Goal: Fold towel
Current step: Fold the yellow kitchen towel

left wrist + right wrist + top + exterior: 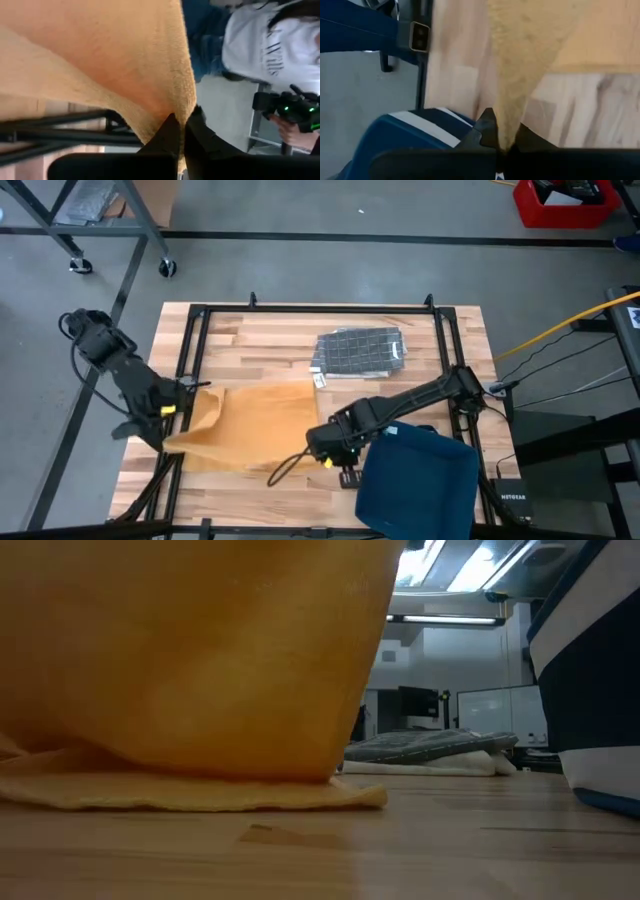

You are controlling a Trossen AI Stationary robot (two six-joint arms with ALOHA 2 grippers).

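Note:
An orange towel [250, 430] lies on the wooden table [260, 340], left of the middle. Both of its ends are raised, and its middle rests on the wood. In the low view the orange towel [190, 650] hangs as a curtain above a layer lying flat on the table. My left gripper [192, 388] is shut on the towel's left end, my right gripper [322, 442] on its right end. My left gripper pinches a corner of the towel [181, 116] between its two fingers [165, 137], coming in from the table's left and slanting down. The cloth spreads away from the fingers. One layer or several, I cannot tell. My right gripper pinches a corner of the towel [507, 131] between its two fingers [487, 127], from above, pointing steeply down. The cloth fans out from the fingers in a narrow wedge toward the table. One layer or several, I cannot tell.
A folded grey patterned towel [360, 350] lies at the far middle of the table. A dark blue bin with white stripes [415, 480] sits at the near right, close beside my right gripper. A person [270, 45] stands beyond the table's near side.

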